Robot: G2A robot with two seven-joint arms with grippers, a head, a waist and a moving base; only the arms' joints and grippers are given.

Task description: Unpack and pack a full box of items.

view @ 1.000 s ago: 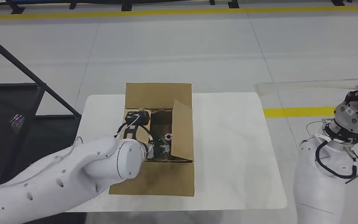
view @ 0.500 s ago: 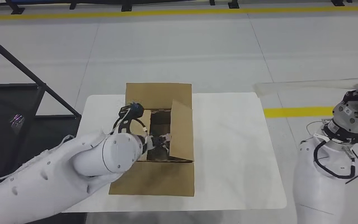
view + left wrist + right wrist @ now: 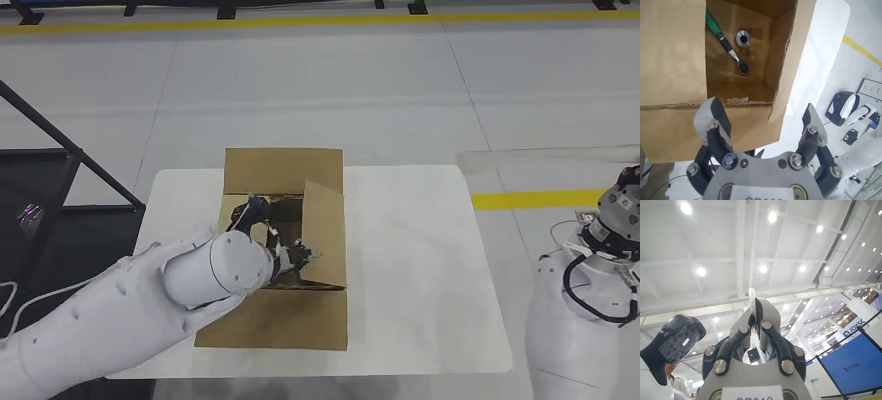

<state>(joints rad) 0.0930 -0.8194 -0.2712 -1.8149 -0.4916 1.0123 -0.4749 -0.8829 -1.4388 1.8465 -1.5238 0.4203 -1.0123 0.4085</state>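
The left pincer [image 3: 762,108] hangs spread wide and empty, above the opening of the cardboard box [image 3: 674,56], which stands on the white worktop [image 3: 810,56]. Ahead of the fingertips and well below them, two things lie on the box floor. One is a ratchet wrench [image 3: 728,49] with a green and black handle and a steel head. The other is a round steel collar [image 3: 743,38] with a hole through its middle, just beyond the wrench's shaft and apart from it. A flap [image 3: 787,62] stands up close beside the pincer, and another leans over the opening and hides the far end of the handle.

Both tools look rigid and probably heavy for their bulk, so neither should give under the pads. The wrench likely carries its weight toward the head. The black grip section looks the surest hold, with the pads closing across its narrow width, since the polished neck would probably slip. The collar lies flat and looks slick. It would need a pinch across its outer rim with the tips right down at the floor, and it could squirt sideways if caught off-centre. The cardboard is light and bends easily, but the walls leave only a steep way in.

The right pincer [image 3: 755,302] points up at the ceiling, well apart from the box. Its fingers are pressed together on a thin clear film [image 3: 752,294], which looks limp and nearly weightless.
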